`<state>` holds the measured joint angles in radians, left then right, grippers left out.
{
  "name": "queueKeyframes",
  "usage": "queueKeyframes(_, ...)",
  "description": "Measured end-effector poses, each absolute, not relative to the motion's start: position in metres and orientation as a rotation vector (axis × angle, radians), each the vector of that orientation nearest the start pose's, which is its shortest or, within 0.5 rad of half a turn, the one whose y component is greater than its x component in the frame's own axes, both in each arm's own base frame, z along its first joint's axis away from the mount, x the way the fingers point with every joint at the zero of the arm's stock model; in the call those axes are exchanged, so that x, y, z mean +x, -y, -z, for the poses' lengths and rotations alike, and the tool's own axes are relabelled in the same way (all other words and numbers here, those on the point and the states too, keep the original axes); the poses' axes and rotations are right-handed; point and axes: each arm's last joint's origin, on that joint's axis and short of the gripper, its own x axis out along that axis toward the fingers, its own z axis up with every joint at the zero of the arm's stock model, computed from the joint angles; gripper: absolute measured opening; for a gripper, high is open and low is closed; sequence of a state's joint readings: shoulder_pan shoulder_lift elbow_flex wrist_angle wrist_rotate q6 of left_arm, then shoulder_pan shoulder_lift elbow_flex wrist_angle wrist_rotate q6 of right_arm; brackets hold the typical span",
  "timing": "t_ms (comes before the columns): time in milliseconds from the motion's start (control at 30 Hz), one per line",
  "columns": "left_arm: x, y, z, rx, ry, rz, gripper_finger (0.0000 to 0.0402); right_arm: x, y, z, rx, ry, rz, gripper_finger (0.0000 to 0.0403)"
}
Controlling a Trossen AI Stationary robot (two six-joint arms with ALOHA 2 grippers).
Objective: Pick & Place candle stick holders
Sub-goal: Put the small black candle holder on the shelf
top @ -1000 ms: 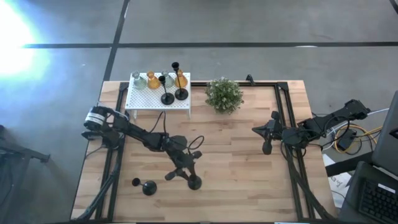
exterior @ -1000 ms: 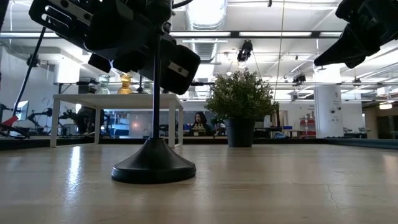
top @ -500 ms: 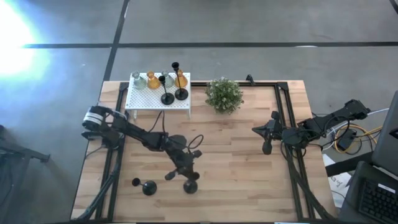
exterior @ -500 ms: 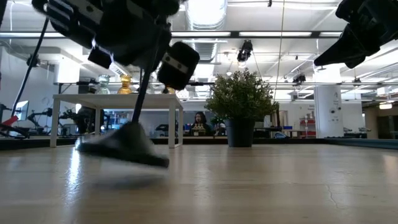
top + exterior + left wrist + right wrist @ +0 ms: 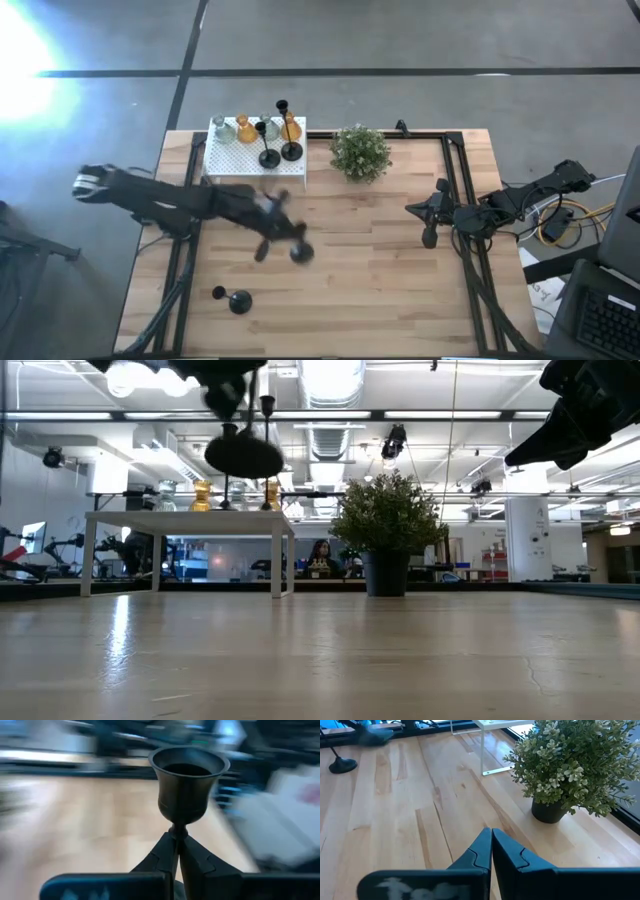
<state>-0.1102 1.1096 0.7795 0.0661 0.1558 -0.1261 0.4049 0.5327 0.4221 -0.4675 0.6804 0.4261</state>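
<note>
One black candle stick holder (image 5: pixel 187 785) is in transit, clamped by its thin stem in the left pincer (image 5: pixel 177 852); the jaws are clenched on the stem just below the cup, which stands upright in the left wrist view. From above, the round base (image 5: pixel 301 254) shows clear of the surface (image 5: pixel 400 290), and in the low view the holder (image 5: pixel 243 452) hangs well above the wood. The right pincer (image 5: pixel 491 851) is clenched on nothing and waits at the right side, near the potted plant (image 5: pixel 360 152).

Destination, by judgement: the white perforated stand (image 5: pixel 232 158) at the back left, which already carries two black holders (image 5: pixel 269 158), amber ones (image 5: pixel 246 131) and clear ones (image 5: pixel 219 127). One further black holder (image 5: pixel 238 301) stands on the surface near the front left, upright on its base.

Recommendations for the carry:
- Keep the stem vertical; a narrow stem in a two-finger grip is likely to pivot if the arm swings fast.
- Clear the stand's edge with the base before moving inward.
- Choose a bare patch of the perforated top, apart from the two standing black holders, which would tip easily if brushed.
- Lower until the base sits flat, then release and withdraw straight upward.

Risk noted: the free area on the stand looks limited.
</note>
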Motion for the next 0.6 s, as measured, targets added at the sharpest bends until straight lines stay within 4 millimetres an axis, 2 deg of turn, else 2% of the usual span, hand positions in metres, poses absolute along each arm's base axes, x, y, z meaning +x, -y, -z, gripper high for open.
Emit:
queueKeyframes(167, 0.182, 0.011, -0.319, -0.146, -0.273, -0.134, 0.0015, 0.116, -0.030, -0.221, 0.116, -0.427, 0.365, 0.0008)
queueKeyframes(333, 0.130, -0.004, -0.333, -0.142, -0.188, -0.445, 0.0015, 0.116, -0.030, -0.221, 0.116, -0.427, 0.365, 0.0008)
queueKeyframes(467, 0.104, -0.012, -0.335, -0.138, -0.142, -0.675, 0.0015, 0.116, -0.030, -0.221, 0.116, -0.427, 0.365, 0.0008)
queueKeyframes(600, 0.090, -0.017, -0.333, -0.120, -0.134, -0.820, 0.0015, 0.116, -0.030, -0.221, 0.116, -0.427, 0.365, 0.0008)
